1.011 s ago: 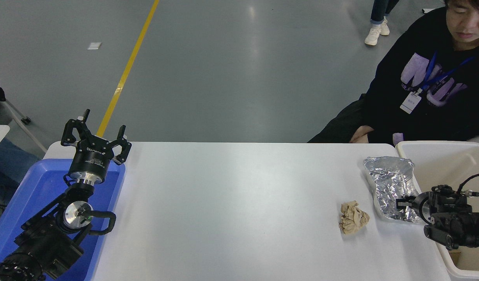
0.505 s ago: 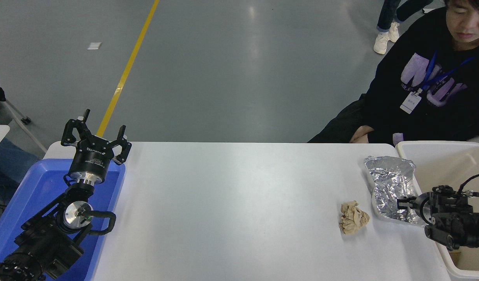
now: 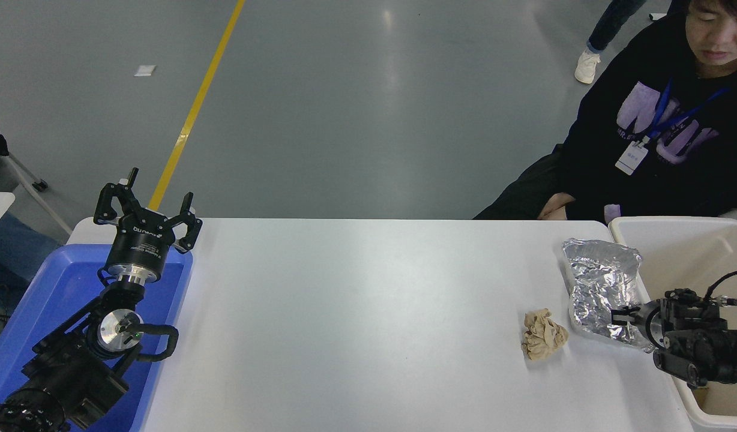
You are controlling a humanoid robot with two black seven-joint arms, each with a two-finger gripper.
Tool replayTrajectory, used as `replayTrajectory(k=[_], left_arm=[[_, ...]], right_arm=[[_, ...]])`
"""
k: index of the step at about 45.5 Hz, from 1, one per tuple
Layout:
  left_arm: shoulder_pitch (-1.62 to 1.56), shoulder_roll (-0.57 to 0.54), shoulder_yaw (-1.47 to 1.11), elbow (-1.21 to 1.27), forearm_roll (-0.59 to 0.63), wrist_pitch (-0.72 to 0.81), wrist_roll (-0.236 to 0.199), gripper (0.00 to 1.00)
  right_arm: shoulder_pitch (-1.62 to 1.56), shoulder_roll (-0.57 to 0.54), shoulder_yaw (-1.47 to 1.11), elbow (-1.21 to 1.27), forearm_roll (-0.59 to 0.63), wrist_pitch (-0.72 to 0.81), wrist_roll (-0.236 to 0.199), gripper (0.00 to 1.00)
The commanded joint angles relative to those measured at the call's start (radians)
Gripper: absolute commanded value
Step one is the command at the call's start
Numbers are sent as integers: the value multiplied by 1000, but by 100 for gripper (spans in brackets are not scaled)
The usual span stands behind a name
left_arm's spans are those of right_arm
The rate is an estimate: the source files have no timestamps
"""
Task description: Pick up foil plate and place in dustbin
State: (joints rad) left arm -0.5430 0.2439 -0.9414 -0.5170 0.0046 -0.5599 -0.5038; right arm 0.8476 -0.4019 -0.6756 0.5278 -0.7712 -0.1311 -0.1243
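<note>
Foil plate: the foil plate (image 3: 602, 282) lies at the right end of the desk (image 3: 368, 312), crinkled and shiny, its long side running away from me. Its right edge sits just beside the dustbin's near wall, and its near end looks tipped up a little off the desk, though I can't be sure.

Right gripper: the right gripper (image 3: 622, 316) comes in low from the right edge and points left across the dustbin's rim. Its fingers are pinched onto the plate's near right corner; only a narrow gap shows between them, filled by foil.

Dustbin: the dustbin (image 3: 674, 231) stands at the desk's right end, cream-white with a thick rim and a beige inside. The right arm hides part of its near half.

Paper ball: a small tan paper ball (image 3: 543, 334) rests on the desk just left of the plate's near end, not touching it.

Left gripper: the left gripper (image 3: 147, 210) is parked at the lower left, raised over the far end of a blue tray (image 3: 50, 300), fingers spread wide and holding nothing.

Person: a person in a black sweatshirt (image 3: 662, 138) sits at the far right corner, behind the dustbin, with a lanyard hanging at the chest.
</note>
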Motion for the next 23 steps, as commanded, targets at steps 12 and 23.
replayTrajectory(k=[12, 23], left_arm=[[0, 0, 0, 0, 0, 0, 1, 98], [0, 0, 0, 0, 0, 0, 1, 98]], right_arm=[[-1, -3, 1, 6, 36, 4, 0, 4], [-2, -8, 1, 29, 59, 5, 0, 0]])
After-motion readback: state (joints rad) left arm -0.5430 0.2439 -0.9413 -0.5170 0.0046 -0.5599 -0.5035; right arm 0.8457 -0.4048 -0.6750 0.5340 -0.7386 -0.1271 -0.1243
